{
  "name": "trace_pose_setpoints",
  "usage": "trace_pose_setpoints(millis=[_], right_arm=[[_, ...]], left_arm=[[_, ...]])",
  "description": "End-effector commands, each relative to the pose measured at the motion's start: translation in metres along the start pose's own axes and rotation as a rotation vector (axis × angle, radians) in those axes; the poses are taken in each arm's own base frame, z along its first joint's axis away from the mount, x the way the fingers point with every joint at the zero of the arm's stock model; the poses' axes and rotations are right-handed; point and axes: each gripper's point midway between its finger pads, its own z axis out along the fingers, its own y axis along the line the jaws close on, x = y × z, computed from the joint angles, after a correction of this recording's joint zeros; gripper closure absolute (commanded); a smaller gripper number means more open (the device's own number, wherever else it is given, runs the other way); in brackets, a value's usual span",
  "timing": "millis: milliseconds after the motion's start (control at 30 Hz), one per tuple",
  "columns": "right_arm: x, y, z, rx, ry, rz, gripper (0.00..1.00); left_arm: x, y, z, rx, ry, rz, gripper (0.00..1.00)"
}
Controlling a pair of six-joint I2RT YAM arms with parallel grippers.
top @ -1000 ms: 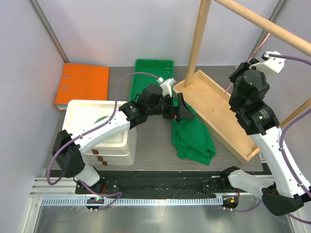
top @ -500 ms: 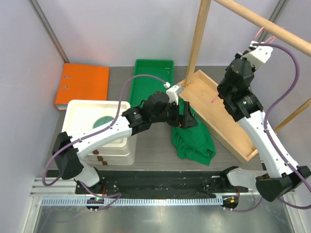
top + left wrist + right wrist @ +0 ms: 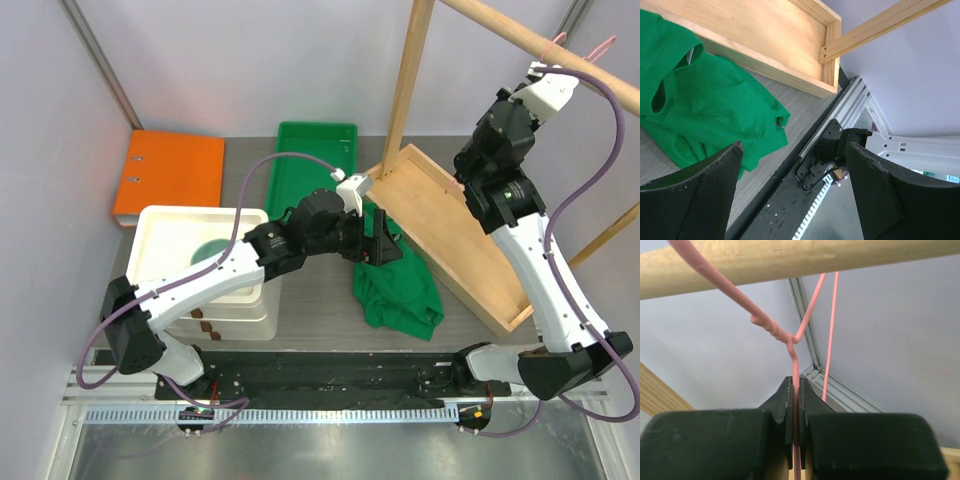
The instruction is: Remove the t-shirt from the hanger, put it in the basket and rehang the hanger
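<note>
Green t-shirt (image 3: 395,285) lies crumpled on the table (image 3: 320,300), off the hanger (image 3: 792,347). Right gripper (image 3: 795,405) pinches the hanger wire, its hook up at the rail (image 3: 790,260); left gripper (image 3: 795,167) gapes wide, empty. Removal looks complete.

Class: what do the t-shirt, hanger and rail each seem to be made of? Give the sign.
T-shirt: soft knit cloth, probably cotton, matte green; it lies crumpled in folds with stitched hems.
Hanger: thin wire, likely metal under a smooth pink coat; its neck is twisted.
Rail: bare pale wood, round; faint grain shows.
</note>
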Motion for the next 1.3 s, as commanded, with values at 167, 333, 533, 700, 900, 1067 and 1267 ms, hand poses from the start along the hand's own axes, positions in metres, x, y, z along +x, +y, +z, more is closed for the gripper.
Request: trace_pose_setpoints(millis=[167,333,533,700,900,1067,1267], right_arm=[[-0.009,-0.007,0.022,0.034,-0.022,0.062,0.99],[0.007,-0.017,0.033,0.042,0.008,0.049,0.99],[0.031,-0.017,0.025,-0.011,0.069,0.032,0.88],[0.061,-0.020,0.013,-0.076,0.165,-0.040,0.37],[0.071,-0.038,-0.017,-0.150,0.242,-0.028,0.08],[0.074,-0.063,-0.046,-0.208,0.265,-0.021,0.00],[0.078,-0.084,-0.066,-0.217,0.271,0.012,0.00]], left_arm=[[-0.005,-0.008,-0.006,0.003,-0.026,0.030,0.17],[-0.003,-0.008,-0.007,-0.001,-0.021,0.033,0.17],[-0.001,-0.006,-0.003,-0.016,-0.013,0.034,0.17],[0.005,0.003,0.009,-0.075,0.019,0.061,0.16],[0.021,0.029,0.028,-0.274,0.072,0.173,0.14],[0.040,0.036,0.054,-0.340,0.121,0.276,0.12],[0.064,0.069,0.101,-0.447,0.215,0.338,0.10]])
